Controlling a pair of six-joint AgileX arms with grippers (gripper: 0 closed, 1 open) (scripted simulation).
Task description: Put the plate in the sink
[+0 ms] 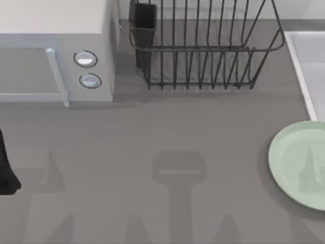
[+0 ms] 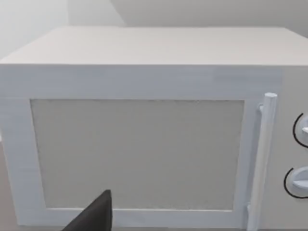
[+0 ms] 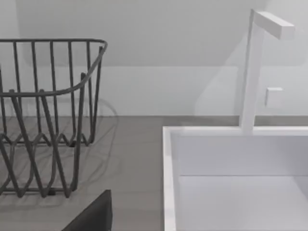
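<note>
The pale mint-green plate (image 1: pixel 299 165) lies flat on the grey table at the right edge of the top view, partly cut off by it. Just behind it, at the far right, is the light grey-white sink (image 1: pixel 297 56). The right wrist view shows the sink's raised rim (image 3: pixel 167 168) and its basin from close by. A dark part of my right gripper (image 3: pixel 94 216) shows in that wrist view, near the sink's rim. My left gripper (image 1: pixel 7 173) is a dark shape at the table's left edge, in front of the microwave. Neither gripper touches the plate.
A white microwave (image 1: pixel 56 30) with its door (image 2: pixel 144 144) shut stands at the back left. A dark wire dish rack (image 1: pixel 203 51) holding a black cup (image 1: pixel 144 20) stands at the back middle. A white faucet (image 3: pixel 252 72) rises behind the sink.
</note>
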